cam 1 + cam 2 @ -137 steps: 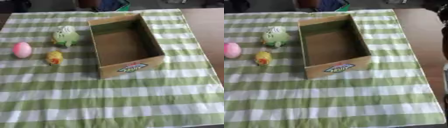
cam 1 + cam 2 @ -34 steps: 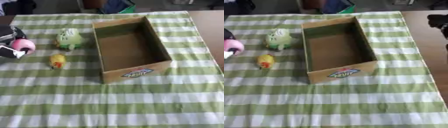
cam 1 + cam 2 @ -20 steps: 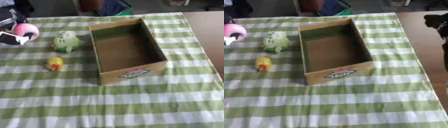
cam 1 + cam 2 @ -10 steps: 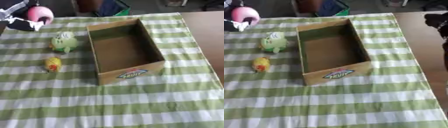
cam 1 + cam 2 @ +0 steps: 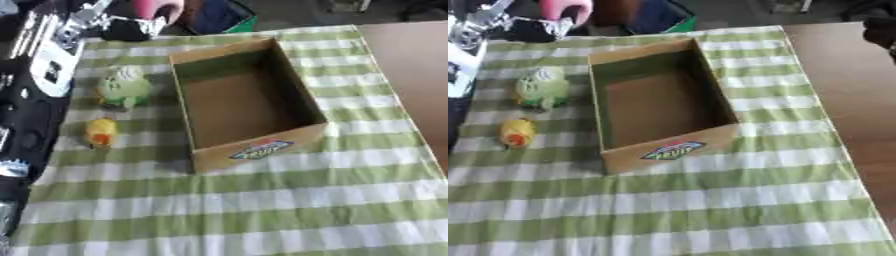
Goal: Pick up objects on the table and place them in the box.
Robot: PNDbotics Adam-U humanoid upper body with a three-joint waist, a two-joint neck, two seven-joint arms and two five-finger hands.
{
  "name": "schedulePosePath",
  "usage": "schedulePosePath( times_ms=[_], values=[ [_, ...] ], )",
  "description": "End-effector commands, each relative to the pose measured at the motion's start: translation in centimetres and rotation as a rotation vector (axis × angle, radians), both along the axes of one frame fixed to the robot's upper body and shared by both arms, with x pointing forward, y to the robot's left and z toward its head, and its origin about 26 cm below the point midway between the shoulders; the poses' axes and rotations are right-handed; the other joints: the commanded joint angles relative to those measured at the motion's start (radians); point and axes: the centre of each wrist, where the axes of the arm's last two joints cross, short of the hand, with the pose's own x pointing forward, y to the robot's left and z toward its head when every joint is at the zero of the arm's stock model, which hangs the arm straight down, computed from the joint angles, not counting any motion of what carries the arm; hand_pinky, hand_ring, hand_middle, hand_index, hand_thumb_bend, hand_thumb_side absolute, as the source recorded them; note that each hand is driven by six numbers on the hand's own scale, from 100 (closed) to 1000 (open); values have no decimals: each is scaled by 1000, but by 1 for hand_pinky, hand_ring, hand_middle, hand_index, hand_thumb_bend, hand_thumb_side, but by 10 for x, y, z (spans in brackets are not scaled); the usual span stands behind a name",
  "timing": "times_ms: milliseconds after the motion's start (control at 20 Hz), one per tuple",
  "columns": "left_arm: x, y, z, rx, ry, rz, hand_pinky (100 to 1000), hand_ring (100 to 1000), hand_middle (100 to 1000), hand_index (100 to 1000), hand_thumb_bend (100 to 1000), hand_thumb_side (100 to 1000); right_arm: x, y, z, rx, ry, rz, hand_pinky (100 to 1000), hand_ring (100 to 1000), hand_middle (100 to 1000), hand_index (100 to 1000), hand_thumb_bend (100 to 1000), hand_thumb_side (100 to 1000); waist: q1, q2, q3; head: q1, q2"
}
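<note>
Left hand (image 5: 131, 27) clamped on the pink egg (image 5: 566, 9), high beyond the box's (image 5: 658, 107) far-left corner — box open, bare inside. Green toy (image 5: 542, 88) and yellow toy (image 5: 516, 133) sit left of it; right hand (image 5: 880, 27) at the edge — can't tell its fingers.

Green-and-white checked cloth (image 5: 262, 200), spread flat, covering most of the surface. Bare brown surface (image 5: 850, 90), exposed along the cloth's right edge. Blue and green object (image 5: 219, 17), beyond the cloth's far edge; identity unclear.

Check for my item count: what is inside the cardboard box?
The box shows only bare brown floor; its near inside wall is hidden. The pink object is in the left hand, above the table.
</note>
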Motion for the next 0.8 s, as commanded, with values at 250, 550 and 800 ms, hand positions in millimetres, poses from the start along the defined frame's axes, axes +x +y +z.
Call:
schedulePosePath(
  times_ms=[250,550,800],
  values=[
    [8,-15,-9,96,11,-11,362,526,451,564,100,302,-2,6,13,54,-72,33,796,732,480,849,100,970,-2,-8,-20,22,-20],
    [16,-20,-28,119,57,-45,373,531,450,563,100,295,-2,8,13,63,-74,41,797,733,480,851,100,977,2,-1,-24,22,-21],
    [17,-20,-30,121,57,-48,373,531,450,563,100,295,-2,8,13,62,-74,42,797,733,480,851,100,977,2,-1,-24,22,-21]
  ],
)
